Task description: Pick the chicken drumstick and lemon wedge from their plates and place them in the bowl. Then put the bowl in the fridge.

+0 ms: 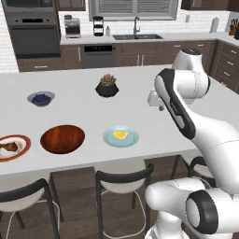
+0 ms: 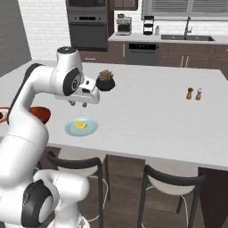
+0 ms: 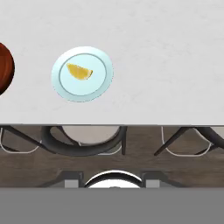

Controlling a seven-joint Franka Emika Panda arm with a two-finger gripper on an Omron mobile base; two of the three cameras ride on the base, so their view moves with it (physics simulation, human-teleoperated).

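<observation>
Lemon wedge (image 1: 120, 135) on blue plate (image 1: 108, 139) — wooden bowl (image 1: 62, 138) empty

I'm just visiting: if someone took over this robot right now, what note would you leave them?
Gripper: holds nothing, hanging above the counter near the blue plate; how wide its jaws stand is unclear.
Lemon wedge on the blue plate; chicken drumstick on the red-rimmed plate; wooden bowl between them, empty.
Done: nothing yet.
Left: both foods into the bowl, then bowl into the fridge.

Home kitchen: wall oven (image 1: 34, 33), sink (image 1: 137, 36), dishwasher (image 1: 98, 56), white island counter (image 1: 140, 88), stools (image 1: 125, 179).
</observation>
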